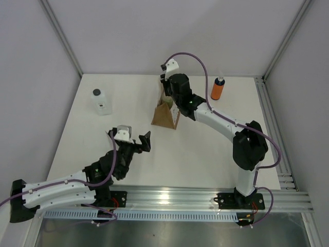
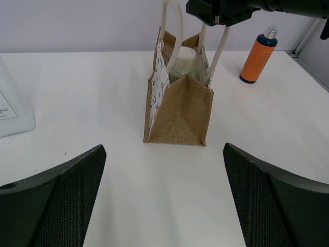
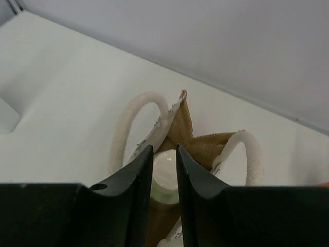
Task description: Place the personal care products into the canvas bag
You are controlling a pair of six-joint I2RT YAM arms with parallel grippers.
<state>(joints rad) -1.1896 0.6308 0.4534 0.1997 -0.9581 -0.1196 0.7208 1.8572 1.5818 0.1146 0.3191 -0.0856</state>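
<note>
Three bottles stand upright with caps up, only one of them at the canvas bag point(image 2: 180, 110). The bag is a coarse brown weave with a whitish printed side panel. It stands with its mouth upward and a narrow brown end towards the arm bases. The cream-white rounded bottle point(image 2: 184, 57) already sits inside it, between the two cream loop handles point(image 2: 172, 25), which rise stiffly. The orange bottle point(image 1: 218, 88), with a dark-blue cap, is to the bag's right, near the table's point(image 1: 195, 154) far right edge. The clear squarish bottle point(image 1: 101, 101) with a dark round cap is well to the bag's left. The right gripper point(image 3: 164, 148) hangs directly over the bag's mouth, its black jaws parted by only a thin gap and apparently gripping nothing, though that view is cramped. The left gripper point(image 2: 164, 148) is nearer than the bag, jaws spread wide and empty, with bare white tabletop between it and the bag.
</note>
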